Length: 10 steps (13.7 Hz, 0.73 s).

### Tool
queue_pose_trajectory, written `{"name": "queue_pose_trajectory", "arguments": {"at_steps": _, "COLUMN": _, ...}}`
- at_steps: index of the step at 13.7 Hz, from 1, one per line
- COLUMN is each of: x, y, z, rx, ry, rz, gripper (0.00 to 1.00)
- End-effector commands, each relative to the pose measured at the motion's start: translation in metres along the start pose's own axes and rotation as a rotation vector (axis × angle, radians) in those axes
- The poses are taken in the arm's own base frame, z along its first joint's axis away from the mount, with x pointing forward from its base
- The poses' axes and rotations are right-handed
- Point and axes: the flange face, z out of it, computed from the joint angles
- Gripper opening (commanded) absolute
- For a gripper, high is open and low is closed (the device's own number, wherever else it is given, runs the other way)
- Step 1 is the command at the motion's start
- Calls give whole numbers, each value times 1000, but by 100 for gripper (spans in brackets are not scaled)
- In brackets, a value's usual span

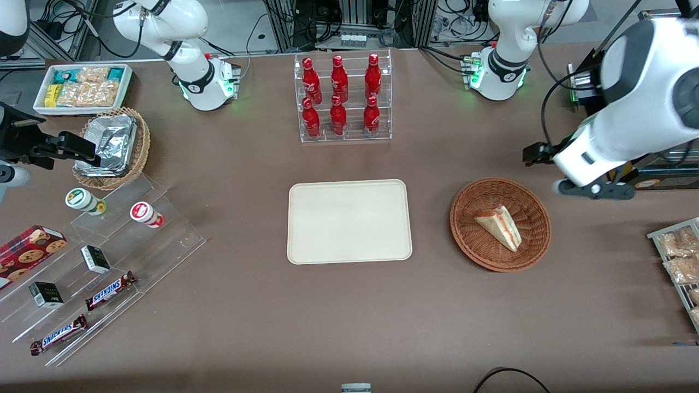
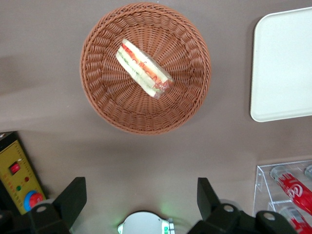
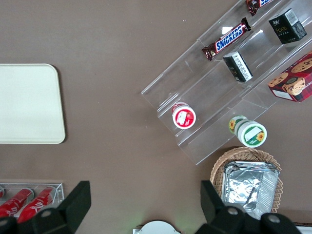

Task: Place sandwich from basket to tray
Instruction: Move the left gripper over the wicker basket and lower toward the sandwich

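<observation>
Front view: one sandwich (image 1: 499, 226) lies in one round reddish-brown basket (image 1: 468, 240), which stands on the brown tabletop (image 1: 349, 316) beside one cream-white tray (image 1: 349, 221), toward the working arm's end. The tray carries nothing. Farther from the camera than the tray, a clear rack (image 1: 345, 97) holds six red bottles (image 1: 338, 115) in two rows of three. Toward the parked arm's end, clear steps (image 1: 114, 256) carry two Snickers bars (image 1: 109, 290), two small dark boxes (image 1: 95, 258) and two round cups (image 1: 145, 214); near them are one cookie box (image 1: 30, 249), one lighter basket with foil trays (image 1: 112, 146) and one white box of snacks (image 1: 83, 87). The left arm (image 1: 628, 109) is raised above the tabletop, beside the basket and slightly farther from the camera than it; its hand can be partly made out here.

Left wrist view: the hand (image 2: 141, 202) looks straight down, its two dark fingers (image 2: 72, 200) spread wide and holding nothing, well above the tabletop and apart from the basket (image 2: 112, 102). The sandwich (image 2: 143, 68) lies slantwise near the basket's middle. Two corners of the tray (image 2: 285, 68) show.

Right wrist view: the tray (image 3: 29, 105) and the stepped rack (image 3: 209, 97) appear again.
</observation>
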Motion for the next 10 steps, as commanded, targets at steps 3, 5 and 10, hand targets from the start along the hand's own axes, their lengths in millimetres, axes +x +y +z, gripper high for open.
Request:
{"name": "queue_pose_trajectory", "arguments": {"at_steps": 3, "x": -8, "y": 2, "z": 47, "rx": 3, "ry": 27, "rz": -10, "gripper": 100}}
{"name": "queue_pose_trajectory", "arguments": {"at_steps": 5, "x": -13, "y": 5, "z": 66, "rx": 4, "ry": 55, "rz": -47, "gripper": 100}}
{"name": "queue_pose_trajectory", "arguments": {"at_steps": 10, "x": -16, "y": 31, "z": 114, "rx": 0, "ry": 140, "rz": -274, "gripper": 100}}
